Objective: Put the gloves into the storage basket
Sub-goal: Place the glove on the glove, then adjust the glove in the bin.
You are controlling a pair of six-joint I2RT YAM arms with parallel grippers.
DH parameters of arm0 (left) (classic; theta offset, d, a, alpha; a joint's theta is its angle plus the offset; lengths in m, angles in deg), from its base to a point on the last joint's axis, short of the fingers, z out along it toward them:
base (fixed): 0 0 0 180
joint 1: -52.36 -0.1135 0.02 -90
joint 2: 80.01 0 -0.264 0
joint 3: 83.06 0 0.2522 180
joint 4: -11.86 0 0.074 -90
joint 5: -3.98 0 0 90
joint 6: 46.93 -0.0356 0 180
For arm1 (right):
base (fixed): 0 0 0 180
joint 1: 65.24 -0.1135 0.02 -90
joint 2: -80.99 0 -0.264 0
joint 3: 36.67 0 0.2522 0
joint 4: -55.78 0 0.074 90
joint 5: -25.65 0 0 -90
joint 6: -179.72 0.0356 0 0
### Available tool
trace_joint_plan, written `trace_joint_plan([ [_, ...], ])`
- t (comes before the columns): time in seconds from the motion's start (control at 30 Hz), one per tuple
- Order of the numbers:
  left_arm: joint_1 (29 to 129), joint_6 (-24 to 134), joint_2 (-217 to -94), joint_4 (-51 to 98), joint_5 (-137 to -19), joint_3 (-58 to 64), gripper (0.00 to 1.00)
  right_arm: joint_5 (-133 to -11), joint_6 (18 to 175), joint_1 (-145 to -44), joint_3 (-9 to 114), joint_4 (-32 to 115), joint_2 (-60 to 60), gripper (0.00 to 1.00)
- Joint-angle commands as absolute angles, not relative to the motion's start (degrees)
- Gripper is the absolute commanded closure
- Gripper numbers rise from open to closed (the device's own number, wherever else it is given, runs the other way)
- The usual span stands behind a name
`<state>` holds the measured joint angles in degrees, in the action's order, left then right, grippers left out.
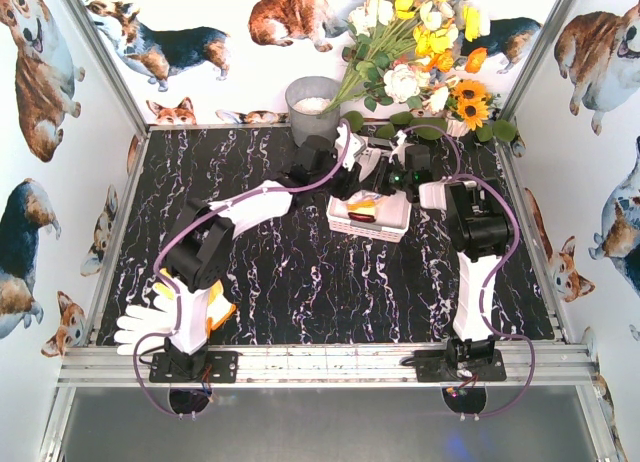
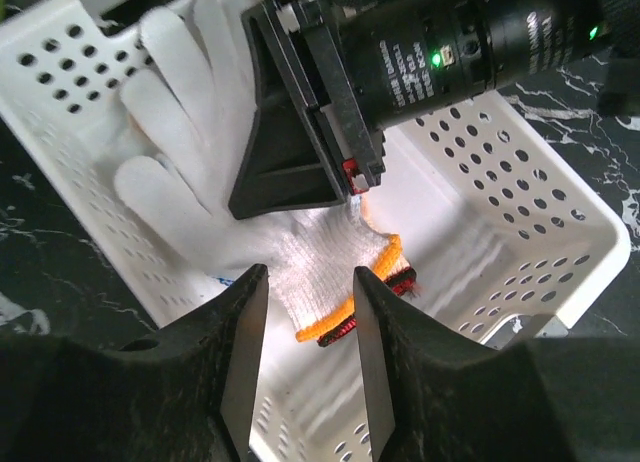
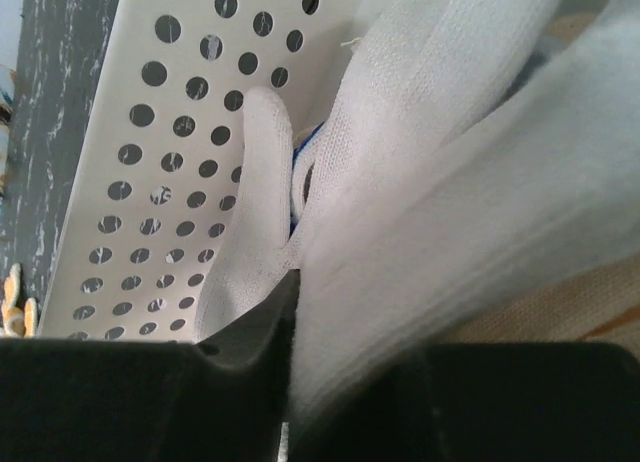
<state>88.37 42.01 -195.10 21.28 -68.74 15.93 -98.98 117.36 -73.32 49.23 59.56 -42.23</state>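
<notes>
Depositing the white glove (image 2: 190, 152) into the perforated storage basket (image 2: 540, 182) at far centre appears to be the step in hand: right pincer (image 2: 340, 187) clamped on it, left pincer (image 2: 310, 274) apart just above; next, the right must let go, leaving the gloves (image 1: 140, 327) at near left to fetch.

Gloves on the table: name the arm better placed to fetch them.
Left, probably. Those gloves lie beside its base and the left gripper is open, empty; the right gripper grips a white glove in the storage basket.
</notes>
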Motion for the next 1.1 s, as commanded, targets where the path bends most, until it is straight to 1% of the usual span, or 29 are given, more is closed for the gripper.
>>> trace_joint_plan([
  [0.0,88.74,44.53,-197.40,20.32,-66.58,17.85,0.67,-97.88,112.93,-73.06,48.96,57.71,-36.37,0.77],
  [0.1,88.82,44.30,-197.42,20.67,-66.96,17.69,0.67,-96.44,111.72,-73.06,49.07,54.72,-34.35,0.68],
  [0.17,88.83,44.16,-197.41,20.76,-67.32,17.41,0.67,-95.51,111.17,-73.06,49.23,53.01,-33.10,0.64],
  [0.37,89.03,44.51,-198.24,21.40,-68.62,18.10,0.66,-91.64,110.05,-73.04,49.13,48.69,-30.40,0.58],
  [0.47,89.25,45.10,-199.95,22.41,-69.05,19.98,0.67,-88.57,109.93,-72.98,48.83,47.84,-29.73,0.58],
  [0.63,89.91,44.71,-203.62,24.84,-68.43,23.70,0.72,-84.86,110.35,-72.98,49.12,46.88,-29.93,0.59],
  [0.77,90.39,43.61,-205.51,26.43,-67.60,25.28,0.78,-82.85,110.17,-73.00,49.40,46.80,-30.01,0.62],
  [0.9,90.71,43.43,-206.48,26.86,-65.84,25.62,0.82,-80.98,110.02,-72.98,49.57,45.59,-29.86,0.67],
  [1.07,91.26,42.83,-207.66,27.00,-63.91,25.94,0.82,-79.24,109.95,-72.98,49.37,44.64,-29.69,0.69],
])
